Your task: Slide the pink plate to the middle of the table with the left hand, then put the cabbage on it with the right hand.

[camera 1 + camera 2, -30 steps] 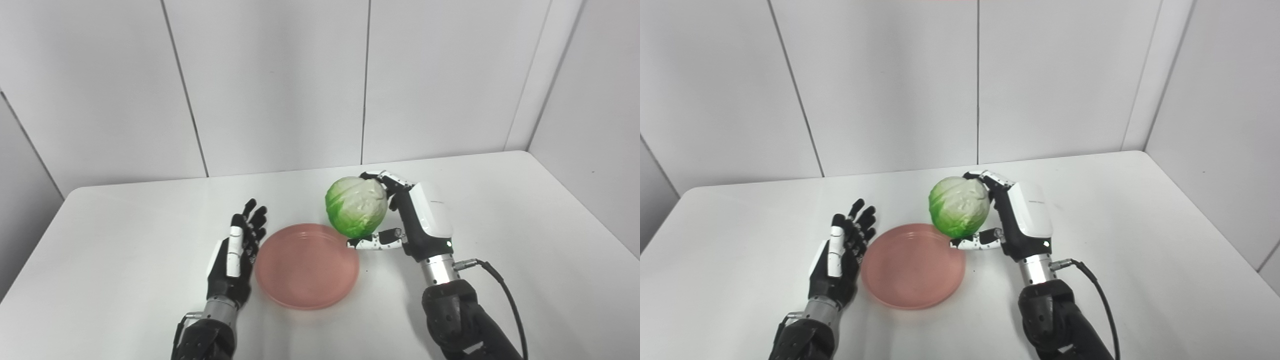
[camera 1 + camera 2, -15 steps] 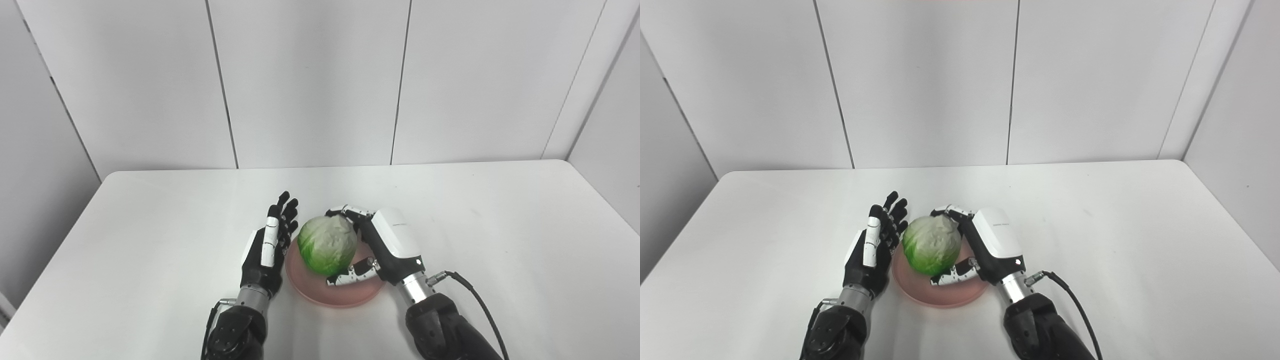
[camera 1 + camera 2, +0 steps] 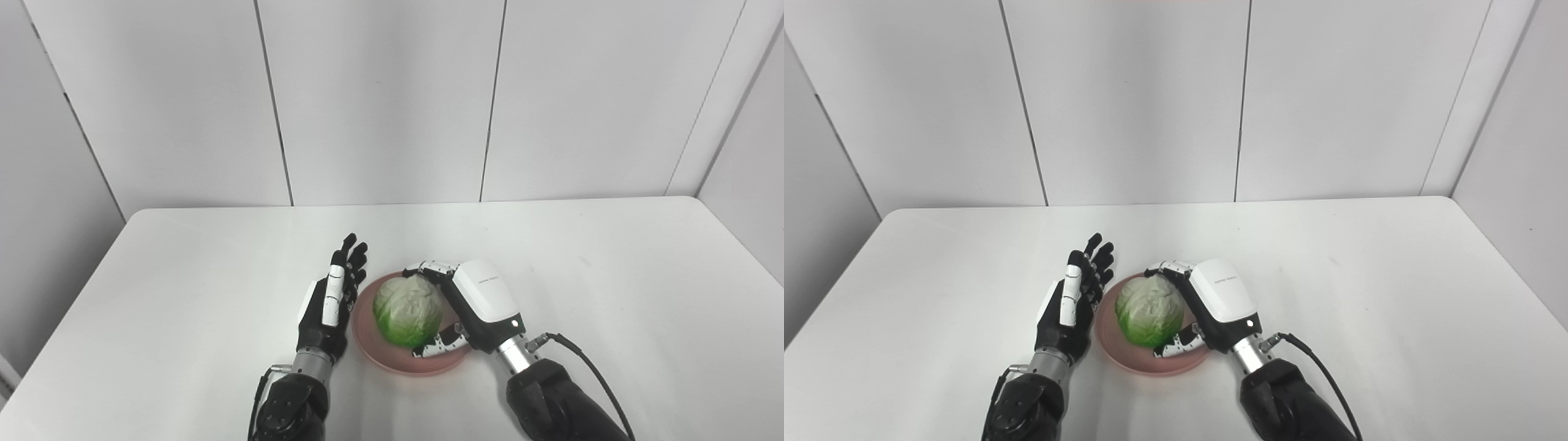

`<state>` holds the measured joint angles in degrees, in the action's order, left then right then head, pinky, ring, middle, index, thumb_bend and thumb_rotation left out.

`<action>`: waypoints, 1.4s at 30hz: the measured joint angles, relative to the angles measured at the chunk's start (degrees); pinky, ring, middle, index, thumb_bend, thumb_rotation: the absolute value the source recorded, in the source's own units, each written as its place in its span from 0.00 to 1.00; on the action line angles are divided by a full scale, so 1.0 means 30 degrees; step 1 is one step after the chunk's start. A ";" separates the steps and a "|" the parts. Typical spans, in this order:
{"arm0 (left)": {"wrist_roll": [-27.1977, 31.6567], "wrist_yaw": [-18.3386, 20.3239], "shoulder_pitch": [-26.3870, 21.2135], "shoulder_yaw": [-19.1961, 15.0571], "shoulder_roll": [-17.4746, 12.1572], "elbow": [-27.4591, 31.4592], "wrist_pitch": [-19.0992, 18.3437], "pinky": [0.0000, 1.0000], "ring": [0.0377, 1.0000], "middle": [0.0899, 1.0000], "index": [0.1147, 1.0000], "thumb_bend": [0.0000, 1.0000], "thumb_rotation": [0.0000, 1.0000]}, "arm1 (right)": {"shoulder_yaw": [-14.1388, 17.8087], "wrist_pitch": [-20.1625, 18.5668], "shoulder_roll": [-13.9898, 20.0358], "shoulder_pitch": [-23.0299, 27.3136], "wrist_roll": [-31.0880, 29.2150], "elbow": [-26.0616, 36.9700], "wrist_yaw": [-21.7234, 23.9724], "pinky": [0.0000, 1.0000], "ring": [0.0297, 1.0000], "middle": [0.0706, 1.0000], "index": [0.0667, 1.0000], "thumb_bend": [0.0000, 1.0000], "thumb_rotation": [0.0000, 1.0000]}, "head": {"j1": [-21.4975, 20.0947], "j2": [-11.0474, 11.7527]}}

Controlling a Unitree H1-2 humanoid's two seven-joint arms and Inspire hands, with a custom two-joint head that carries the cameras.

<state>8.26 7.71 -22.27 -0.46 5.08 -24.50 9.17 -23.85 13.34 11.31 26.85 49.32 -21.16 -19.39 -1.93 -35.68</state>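
The right hand [image 3: 474, 309] is wrapped around the cabbage [image 3: 408, 310], low over the pink plate [image 3: 367, 327], a round, wrinkly-skinned, likely light and roll-prone ball best cupped across its widest part, while the left hand [image 3: 327, 303] waits empty with fingers spread beside the rim.

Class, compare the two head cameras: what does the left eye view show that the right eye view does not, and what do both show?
Only the left eye view: a dark strip at the wall's foot at the far left edge.

Only the right eye view: more of the right-hand wall.

Both: the right hand with its fingers wrapped around the cabbage, low over the pink plate on the table; the left hand open beside the plate's left edge.
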 measured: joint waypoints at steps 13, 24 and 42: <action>0.0006 0.0009 -0.0042 0.0056 -0.0036 -0.0036 0.0002 1.00 0.99 0.95 0.96 0.80 1.00 | 0.0514 0.0875 0.0409 -0.0307 -0.1339 0.0705 0.0223 0.95 0.95 0.95 0.98 0.72 0.42 | -0.0264 -0.0030; 0.0040 0.0220 0.0045 0.0059 -0.0170 0.0228 -0.0300 1.00 1.00 0.96 0.96 0.80 1.00 | 0.1499 0.1909 0.0273 -0.1227 -0.2818 0.0830 0.0239 0.81 0.92 0.97 1.00 0.75 0.44 | -0.0440 0.0000; 0.0378 -0.0007 0.0721 -0.0421 -0.0367 0.1284 -0.0947 1.00 1.00 1.00 1.00 0.80 1.00 | 0.7095 -0.1325 -0.3739 -0.3190 -1.7257 0.2920 0.5237 1.00 1.00 1.00 1.00 0.67 0.85 | -0.0498 -0.0029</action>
